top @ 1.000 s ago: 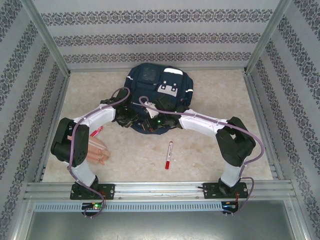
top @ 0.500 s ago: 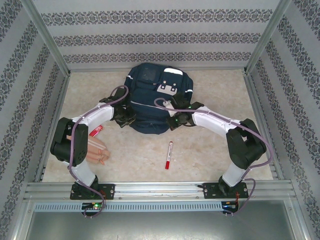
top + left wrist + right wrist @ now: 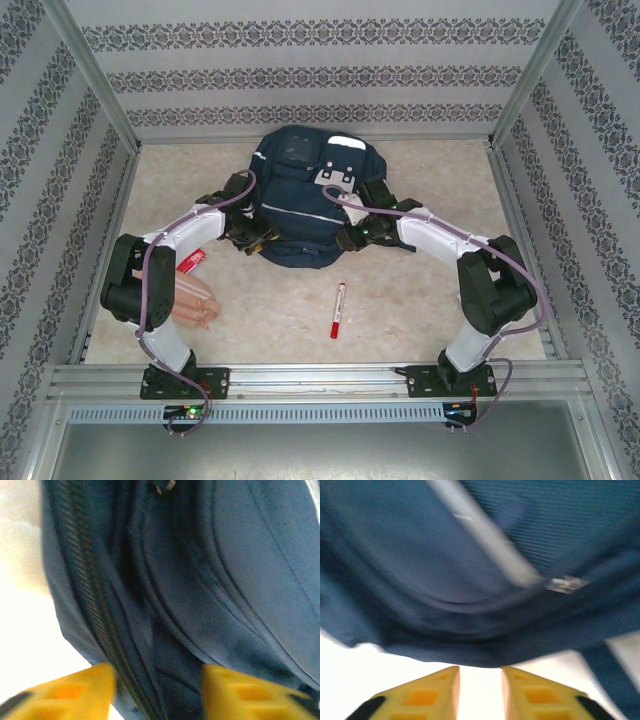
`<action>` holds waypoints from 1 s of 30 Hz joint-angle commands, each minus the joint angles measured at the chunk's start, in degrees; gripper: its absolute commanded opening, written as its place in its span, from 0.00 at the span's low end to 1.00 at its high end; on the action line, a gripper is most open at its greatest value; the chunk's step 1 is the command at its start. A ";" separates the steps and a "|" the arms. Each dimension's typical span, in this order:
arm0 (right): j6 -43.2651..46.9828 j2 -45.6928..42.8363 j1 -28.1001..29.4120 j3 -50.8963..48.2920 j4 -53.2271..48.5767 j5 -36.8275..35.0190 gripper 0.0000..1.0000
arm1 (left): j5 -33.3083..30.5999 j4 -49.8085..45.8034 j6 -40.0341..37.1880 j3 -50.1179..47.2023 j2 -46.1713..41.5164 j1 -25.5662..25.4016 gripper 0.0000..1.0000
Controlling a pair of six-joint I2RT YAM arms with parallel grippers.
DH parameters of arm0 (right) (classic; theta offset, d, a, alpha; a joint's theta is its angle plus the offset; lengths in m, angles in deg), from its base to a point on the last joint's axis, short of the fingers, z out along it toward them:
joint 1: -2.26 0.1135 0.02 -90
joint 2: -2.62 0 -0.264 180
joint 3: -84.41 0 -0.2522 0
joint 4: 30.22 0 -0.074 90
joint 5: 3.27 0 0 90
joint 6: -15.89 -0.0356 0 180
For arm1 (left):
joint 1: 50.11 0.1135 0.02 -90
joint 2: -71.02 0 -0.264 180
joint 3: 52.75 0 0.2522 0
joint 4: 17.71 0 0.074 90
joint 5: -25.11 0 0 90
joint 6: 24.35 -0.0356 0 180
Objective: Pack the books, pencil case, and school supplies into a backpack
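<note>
At the backpack (image 3: pixel 300 190): left tool (image 3: pixel 157 675) gapes, right tool (image 3: pixel 480 677) barely parted, both empty. The marker (image 3: pixel 338 310) lies nearward, long axis near-far, closer to right tool.

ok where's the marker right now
Top view: the marker lies on the table near the middle, in front of the backpack, right of the pencil case.

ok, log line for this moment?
left tool: open, at backpack | right tool: open, empty, at backpack edge | marker, pouch: on table, unpacked
</note>
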 commanded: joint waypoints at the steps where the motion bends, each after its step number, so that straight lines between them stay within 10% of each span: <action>1: -5.10 -2.86 2.44 -2.53 5.21 14.80 0.37 | 1.39 -4.91 0.12 2.42 -3.79 -0.37 0.67; 10: -13.77 2.14 3.23 -3.59 9.91 14.71 0.55 | -6.25 -10.65 9.19 3.15 -6.52 -8.90 0.76; 30: -42.53 4.11 6.62 -7.34 20.21 8.45 0.45 | -19.20 -2.73 19.11 0.18 0.00 -11.44 0.74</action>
